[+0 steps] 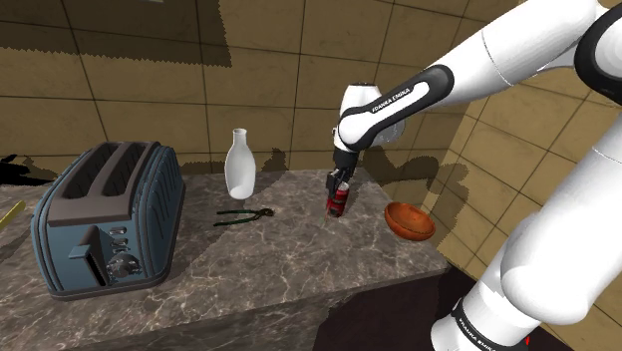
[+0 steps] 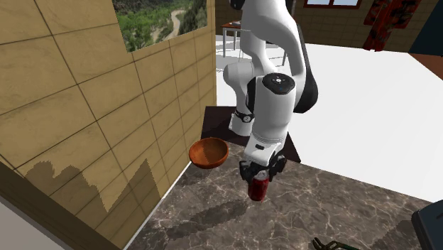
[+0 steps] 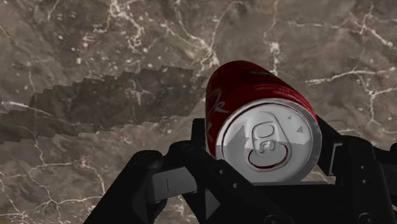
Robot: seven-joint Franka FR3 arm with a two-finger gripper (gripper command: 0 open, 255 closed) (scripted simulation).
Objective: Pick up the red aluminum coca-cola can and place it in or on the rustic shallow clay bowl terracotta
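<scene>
A red can with a silver top (image 1: 337,202) stands near the far side of the dark marble counter (image 1: 279,259), and my gripper (image 1: 339,186) comes down on it from above, shut around its upper part. The second exterior view has the gripper (image 2: 258,177) clasping the can (image 2: 258,189) at or just above the counter; I cannot tell which. Seen from the wrist, the can (image 3: 254,102) leans between the black fingers (image 3: 197,137). The brown clay bowl (image 1: 409,221) (image 2: 208,152) sits empty by the wall, a short way from the can toward the shoulder view's right.
A blue-grey toaster (image 1: 108,219) fills the counter's left end in the shoulder view. A white vase (image 1: 239,165) stands by the tiled wall, with dark pliers (image 1: 244,214) lying in front of it. The counter's edge drops off just beyond the bowl.
</scene>
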